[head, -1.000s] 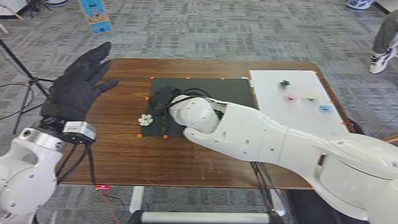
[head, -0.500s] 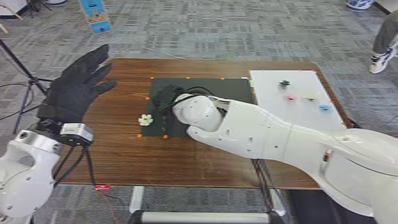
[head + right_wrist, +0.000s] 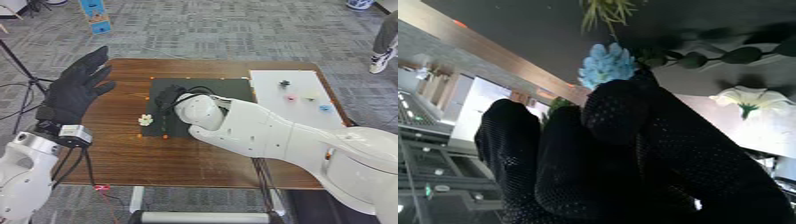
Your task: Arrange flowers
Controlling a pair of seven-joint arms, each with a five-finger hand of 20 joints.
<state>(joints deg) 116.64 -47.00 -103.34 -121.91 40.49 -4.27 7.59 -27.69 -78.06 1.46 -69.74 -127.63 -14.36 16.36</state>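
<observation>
Right hand (image 3: pixel 167 97) pinches a blue flower above the dark mat

The fingers (image 3: pixel 614 107) are curled in close, tips nearly together on a light-blue, many-petalled flower head (image 3: pixel 605 65). Just beyond it are a thin yellow-green sprig (image 3: pixel 607 12) and dark round leaves (image 3: pixel 743 56), with a cream bloom with a green base (image 3: pixel 749 97) near the leaves. The dark rectangular mat (image 3: pixel 233 90) lies on the brown wooden desk (image 3: pixel 124 160), a small white flower (image 3: pixel 146 120) near its left edge. On the white board (image 3: pixel 275 110) to the right sit dark green, pink, pale yellow and blue pieces (image 3: pixel 325 107). The left hand (image 3: pixel 71 95) is raised at the desk's left, fingers extended.
</observation>
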